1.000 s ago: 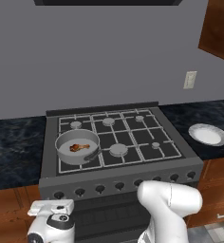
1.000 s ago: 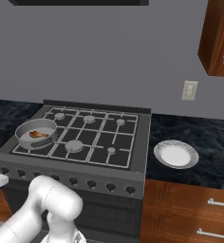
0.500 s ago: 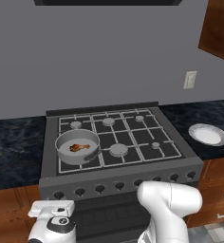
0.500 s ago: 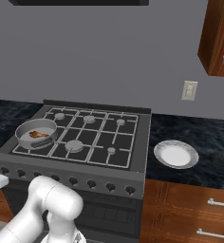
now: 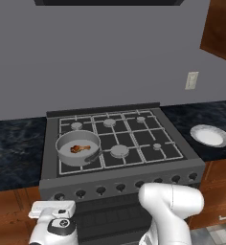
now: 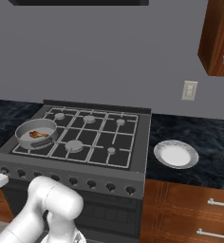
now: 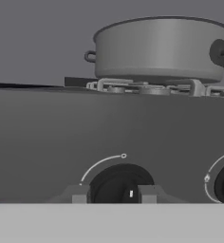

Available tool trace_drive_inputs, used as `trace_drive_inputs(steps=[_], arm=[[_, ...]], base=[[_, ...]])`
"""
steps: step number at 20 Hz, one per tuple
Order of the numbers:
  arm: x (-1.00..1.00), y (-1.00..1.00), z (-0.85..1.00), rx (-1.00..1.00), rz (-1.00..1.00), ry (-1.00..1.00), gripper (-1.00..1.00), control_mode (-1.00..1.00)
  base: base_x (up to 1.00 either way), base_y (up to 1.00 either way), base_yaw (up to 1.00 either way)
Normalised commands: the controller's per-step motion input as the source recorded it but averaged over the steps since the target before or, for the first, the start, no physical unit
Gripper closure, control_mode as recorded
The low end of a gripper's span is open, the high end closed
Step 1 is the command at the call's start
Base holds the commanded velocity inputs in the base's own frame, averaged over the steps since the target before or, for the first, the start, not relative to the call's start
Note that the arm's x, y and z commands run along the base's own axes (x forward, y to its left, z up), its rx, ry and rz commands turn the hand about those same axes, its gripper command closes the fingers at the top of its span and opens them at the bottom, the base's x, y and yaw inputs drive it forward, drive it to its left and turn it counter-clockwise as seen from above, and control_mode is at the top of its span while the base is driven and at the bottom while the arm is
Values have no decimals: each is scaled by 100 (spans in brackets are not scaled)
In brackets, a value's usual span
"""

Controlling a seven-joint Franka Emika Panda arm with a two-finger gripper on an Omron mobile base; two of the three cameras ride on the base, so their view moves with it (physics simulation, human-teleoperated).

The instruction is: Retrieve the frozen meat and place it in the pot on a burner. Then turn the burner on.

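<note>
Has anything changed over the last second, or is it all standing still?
Very little. The gripper, low at the stove's front panel, has closed its fingers around the leftmost knob. The hand has barely shifted. The pot with the meat in it, the stove and the white plate stayed put.

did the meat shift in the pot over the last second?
No. The frozen meat sits at the same spot in the pot, on the stove's front-left burner, in both base views.
</note>
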Motion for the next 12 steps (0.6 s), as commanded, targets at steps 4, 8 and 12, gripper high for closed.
trace_drive_inputs(steps=[4, 8, 12], arm=[[7, 0, -14, 0, 0, 0, 100, -100], [18, 0, -16, 0, 0, 5, 100, -100], [0, 0, -7, 0, 0, 5, 100, -100]], base=[[0, 0, 0], [0, 0, 0], [0, 0, 0]])
